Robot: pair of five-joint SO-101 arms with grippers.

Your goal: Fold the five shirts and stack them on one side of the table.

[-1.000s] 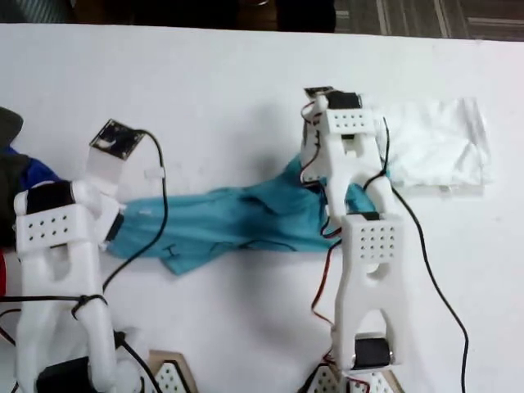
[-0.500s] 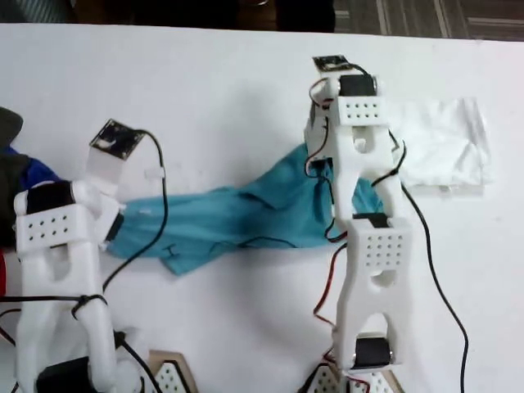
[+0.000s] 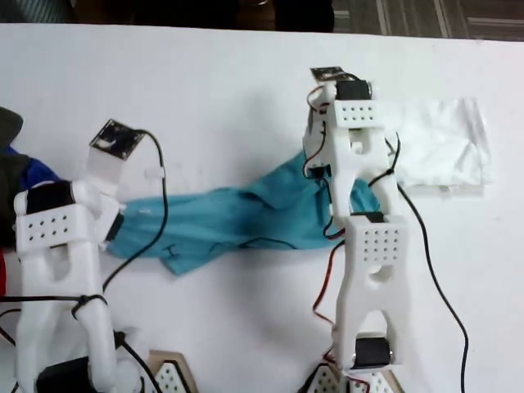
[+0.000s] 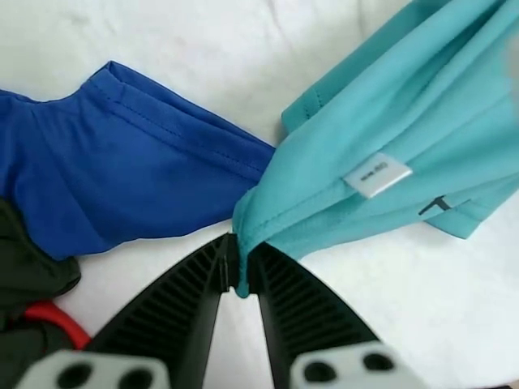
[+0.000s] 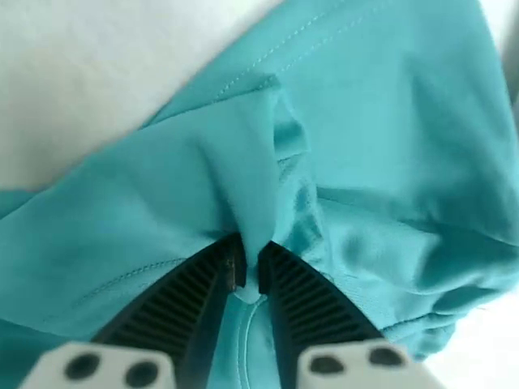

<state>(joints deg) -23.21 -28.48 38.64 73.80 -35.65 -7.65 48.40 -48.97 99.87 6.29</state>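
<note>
Stretched mid-table from 9 to 3 o'clock: teal shirt (image 3: 221, 221). Clamped on its hem at 9: left gripper (image 4: 241, 259), with blue shirt (image 4: 122, 162) just beside in wrist view. Clamped on a fold at 3: right gripper (image 5: 247, 263). At 2, white shirt (image 3: 442, 151); table edge (image 3: 205, 31) at 12, well apart.

White table (image 3: 205, 74), seen from above. Teal shirt (image 3: 237, 217) lies stretched across ctr, running approx 9 to 2 o'clock, creased + bunched along its length. Folded white shirt (image 3: 442, 151) lies flat at 2 o'clock. Blue shirt (image 3: 37, 173) + dark garment (image 3: 12, 184) are heaped at 9 o'clock by table edge, blue one just beside teal's end.
</note>
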